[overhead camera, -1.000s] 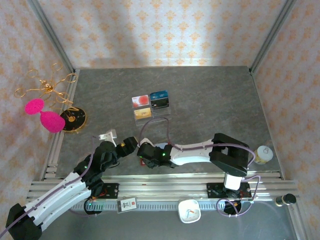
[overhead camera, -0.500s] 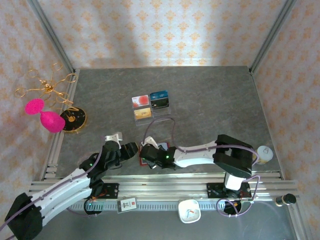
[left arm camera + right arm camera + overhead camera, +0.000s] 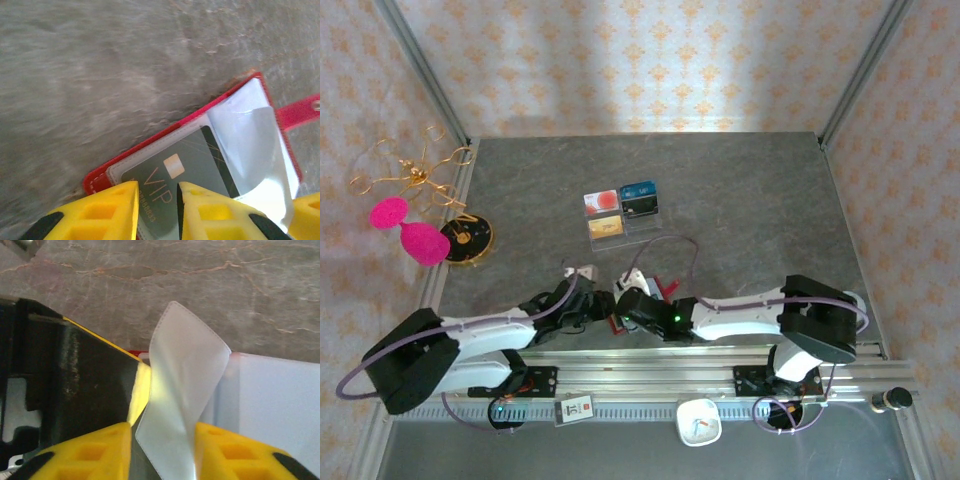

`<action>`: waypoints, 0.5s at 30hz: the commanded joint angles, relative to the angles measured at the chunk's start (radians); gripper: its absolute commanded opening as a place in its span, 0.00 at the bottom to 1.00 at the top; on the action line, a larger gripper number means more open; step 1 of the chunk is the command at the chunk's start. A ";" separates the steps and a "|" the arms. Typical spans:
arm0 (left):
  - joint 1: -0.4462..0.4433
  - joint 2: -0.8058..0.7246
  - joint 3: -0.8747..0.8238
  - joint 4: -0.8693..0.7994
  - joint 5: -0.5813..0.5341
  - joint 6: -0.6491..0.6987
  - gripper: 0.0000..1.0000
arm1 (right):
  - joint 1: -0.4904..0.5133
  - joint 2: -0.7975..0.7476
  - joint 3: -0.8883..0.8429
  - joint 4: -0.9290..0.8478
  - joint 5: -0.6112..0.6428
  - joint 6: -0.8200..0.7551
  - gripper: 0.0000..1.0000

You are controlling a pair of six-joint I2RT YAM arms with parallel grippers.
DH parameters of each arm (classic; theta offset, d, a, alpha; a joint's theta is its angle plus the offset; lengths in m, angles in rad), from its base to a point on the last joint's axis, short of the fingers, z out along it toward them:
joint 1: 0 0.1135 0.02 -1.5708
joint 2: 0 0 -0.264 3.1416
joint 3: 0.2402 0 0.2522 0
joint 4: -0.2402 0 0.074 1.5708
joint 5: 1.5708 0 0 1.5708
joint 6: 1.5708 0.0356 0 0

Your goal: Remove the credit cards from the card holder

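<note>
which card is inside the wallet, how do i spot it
At the near edge of the grey table lies an open red wallet. Tucked in it sits a dark grey-green card marked VIP in pale letters, unlike the bright cards on the stand.

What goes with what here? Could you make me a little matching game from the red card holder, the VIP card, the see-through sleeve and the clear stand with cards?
Things:
1. card holder
2. VIP card
3. see-through sleeve
4. clear stand

Place, colour or state:
A. curled upward between the yellow fingers of the right claw
B. out in the middle of the table, cards on display
C. red, lying open
D. dark grey, tucked inside a pocket of the holder

Pairs: 1-C, 2-D, 3-A, 4-B.
</note>
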 commanded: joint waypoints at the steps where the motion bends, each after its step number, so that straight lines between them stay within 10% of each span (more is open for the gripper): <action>1: -0.041 0.049 0.070 0.056 0.028 0.044 0.26 | -0.002 -0.116 -0.043 0.013 0.122 0.060 0.39; 15: -0.085 0.210 0.201 0.057 0.110 0.071 0.40 | -0.081 -0.329 -0.175 -0.119 0.178 0.143 0.42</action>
